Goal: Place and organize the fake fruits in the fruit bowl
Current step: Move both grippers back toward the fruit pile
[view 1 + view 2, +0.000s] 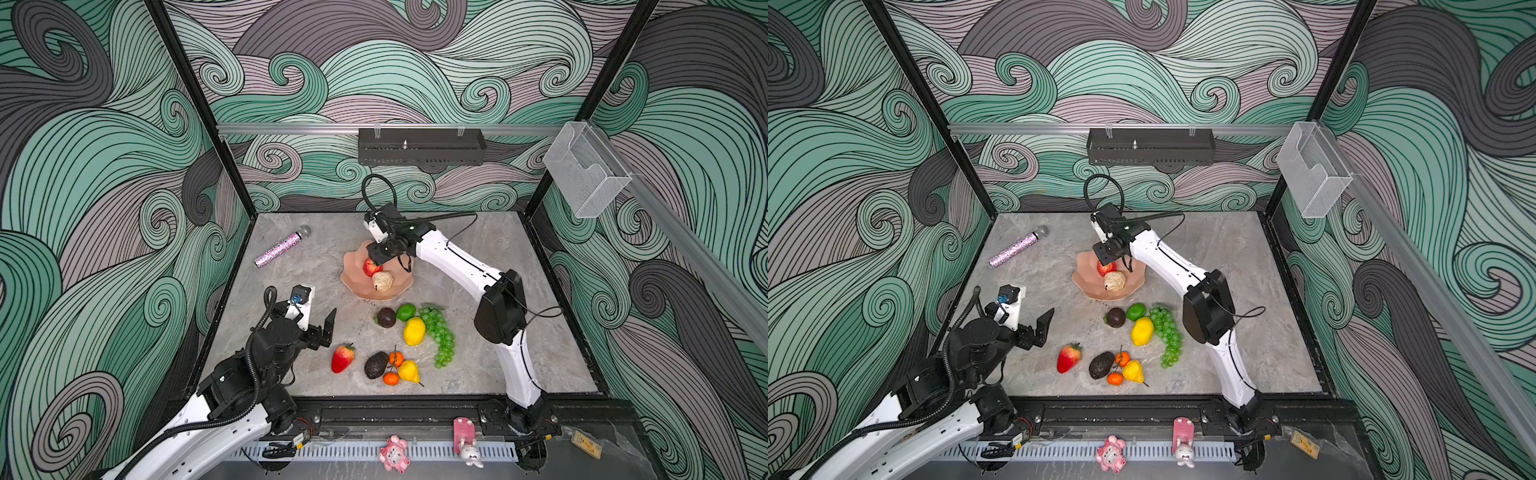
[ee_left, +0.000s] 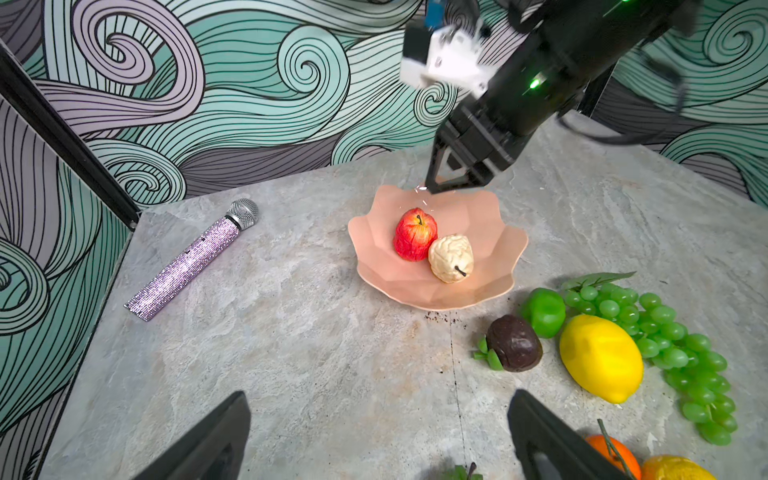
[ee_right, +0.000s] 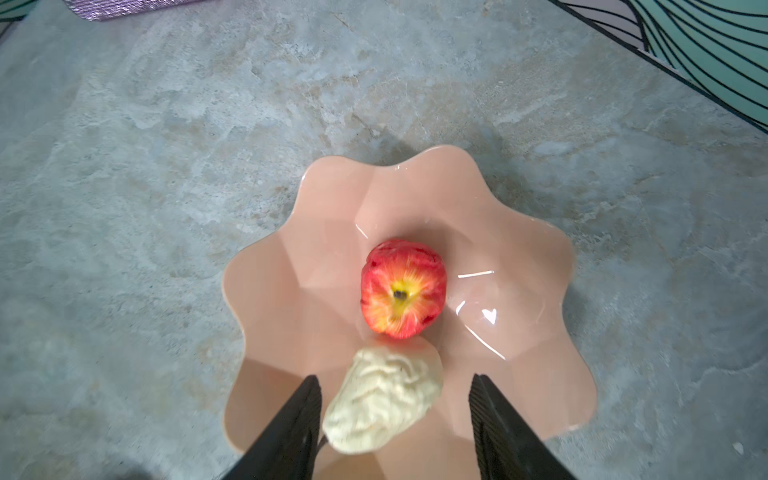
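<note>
The salmon-pink fruit bowl sits mid-table with a red apple and a cream pear lying loose in it, touching each other. My right gripper hangs open just above the bowl's far side, holding nothing; in the right wrist view the pear lies below, between the spread fingers. Outside the bowl, nearer the front, lie a strawberry, a dark avocado, a mangosteen, tangerines, a yellow pear, a lemon, a lime and green grapes. My left gripper hovers open and empty, left of the strawberry.
A glittery pink microphone lies at the back left of the stone tabletop. A black shelf hangs on the back wall and a clear plastic box on the right wall. Patterned walls close in three sides.
</note>
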### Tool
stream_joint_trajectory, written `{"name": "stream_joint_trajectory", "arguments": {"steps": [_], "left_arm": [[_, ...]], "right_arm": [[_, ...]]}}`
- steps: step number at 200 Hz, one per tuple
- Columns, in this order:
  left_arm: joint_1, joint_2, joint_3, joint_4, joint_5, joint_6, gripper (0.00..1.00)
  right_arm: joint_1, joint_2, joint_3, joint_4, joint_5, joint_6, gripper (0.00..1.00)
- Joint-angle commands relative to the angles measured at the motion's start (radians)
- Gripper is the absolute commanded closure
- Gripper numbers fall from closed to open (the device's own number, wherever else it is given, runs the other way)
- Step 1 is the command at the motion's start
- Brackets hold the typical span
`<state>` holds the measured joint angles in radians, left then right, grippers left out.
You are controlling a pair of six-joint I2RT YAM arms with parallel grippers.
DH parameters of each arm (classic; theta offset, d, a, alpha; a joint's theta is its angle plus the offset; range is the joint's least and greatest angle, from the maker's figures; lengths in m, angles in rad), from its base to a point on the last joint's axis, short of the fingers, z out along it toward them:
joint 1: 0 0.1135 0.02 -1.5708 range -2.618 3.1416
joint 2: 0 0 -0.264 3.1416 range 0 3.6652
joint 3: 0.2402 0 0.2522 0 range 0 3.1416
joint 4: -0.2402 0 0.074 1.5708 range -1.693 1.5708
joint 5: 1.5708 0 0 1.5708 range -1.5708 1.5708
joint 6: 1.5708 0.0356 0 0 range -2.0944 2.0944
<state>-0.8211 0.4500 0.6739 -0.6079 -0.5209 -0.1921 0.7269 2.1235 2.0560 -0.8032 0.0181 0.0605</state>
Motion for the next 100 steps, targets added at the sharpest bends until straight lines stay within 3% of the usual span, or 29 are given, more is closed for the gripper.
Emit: {"name": "stream_joint_trajectory", "arguments": {"steps": [1,60,100], "left_arm": [[0.001,0.036,0.054,-0.04,-0.044,-0.056,0.01],[0.016,0.16,0.114,-0.107,-0.023,-0.116,0.01],[0.019,0.304,0.164,-0.161,0.068,-0.185,0.01]], "right_arm": [[0.007,-0.143,-0.1,0.003,-0.009,0.034,0.38],[0.008,-0.61,-0.611,0.144,0.043,0.117,0.33],[0.006,-0.913,-0.963,0.243,0.07,0.222,0.29]]}}
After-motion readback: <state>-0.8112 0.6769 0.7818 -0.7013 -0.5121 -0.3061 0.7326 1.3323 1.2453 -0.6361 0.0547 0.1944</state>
